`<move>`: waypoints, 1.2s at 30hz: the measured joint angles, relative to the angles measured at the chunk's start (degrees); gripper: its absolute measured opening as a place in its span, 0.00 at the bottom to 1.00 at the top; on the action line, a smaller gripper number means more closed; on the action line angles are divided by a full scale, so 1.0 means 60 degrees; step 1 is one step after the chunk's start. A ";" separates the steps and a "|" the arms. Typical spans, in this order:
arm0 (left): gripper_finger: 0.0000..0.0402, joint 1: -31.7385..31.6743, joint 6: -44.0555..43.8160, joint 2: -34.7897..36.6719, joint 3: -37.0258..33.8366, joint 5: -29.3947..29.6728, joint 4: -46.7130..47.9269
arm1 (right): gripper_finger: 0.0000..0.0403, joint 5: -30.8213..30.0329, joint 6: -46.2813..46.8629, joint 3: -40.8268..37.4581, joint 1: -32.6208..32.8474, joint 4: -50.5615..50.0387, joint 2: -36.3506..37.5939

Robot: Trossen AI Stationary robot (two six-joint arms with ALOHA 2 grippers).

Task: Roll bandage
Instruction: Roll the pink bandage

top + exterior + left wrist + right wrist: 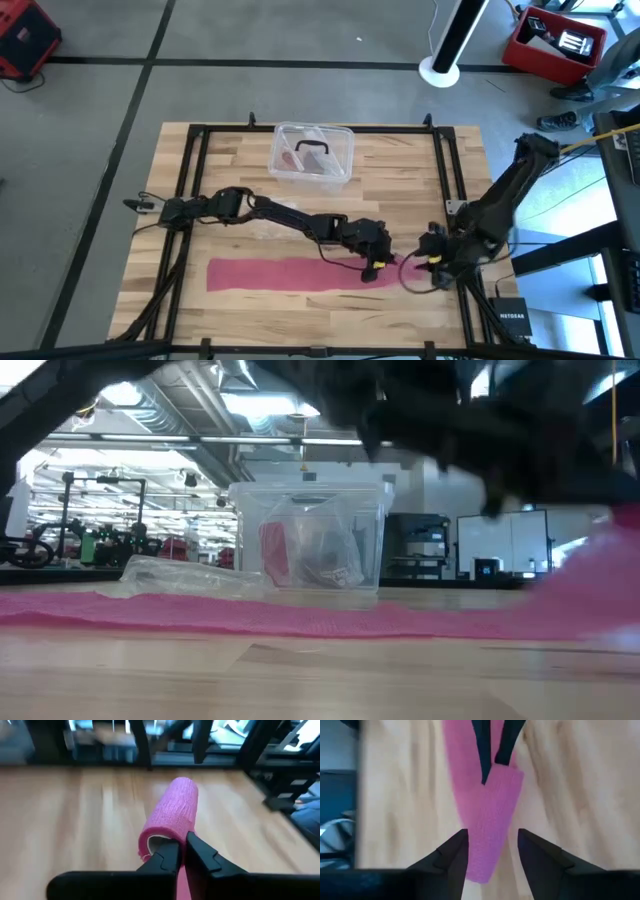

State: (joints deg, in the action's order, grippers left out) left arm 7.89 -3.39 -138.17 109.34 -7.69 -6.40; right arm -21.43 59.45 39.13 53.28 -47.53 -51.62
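The bandage lies as a long pink strip across the table, a little in front of its middle, running from the left toward the right, where its end curls up off the wood into a loose roll.

The left gripper reaches from the left side across the middle of the table to that rolled end. In the left wrist view its two dark fingers stand pressed together — clenched on the rim of the bandage's rolled end, with pink fabric pinched between the tips.

The right gripper sits toward the right side, just beside the left one. In the right wrist view its fingers stand apart on either side of the free pink end; I cannot tell whether the pads touch the fabric, so whether it is grasping or released stays unclear. The left gripper's dark fingertips show farther off in that same view, meeting on the bandage.

Toward the back edge, about the middle, stands a clear plastic box with something reddish inside. Between the box and the strip lies a crumpled clear wrapper — flat on the wood, apart from the bandage.
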 joint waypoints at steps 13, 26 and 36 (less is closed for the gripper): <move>0.01 0.0027 0.3838 0.4454 -0.0004 0.2833 0.3080 | 0.43 -0.3084 -0.1245 0.2179 0.0349 -0.1794 0.2444; 0.01 -0.0477 0.5313 0.6889 -0.0007 0.4541 0.2720 | 0.57 -0.6783 -0.7912 0.2173 -0.0854 0.2626 0.1842; 0.01 -0.0560 0.5532 0.6867 -0.0011 0.4540 0.2674 | 0.53 -0.1540 -1.0973 0.0535 -0.5791 0.8501 0.1678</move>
State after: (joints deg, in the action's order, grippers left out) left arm 4.53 29.80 -96.97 109.27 19.55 9.65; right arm -30.67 -6.39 42.34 18.54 3.48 -41.55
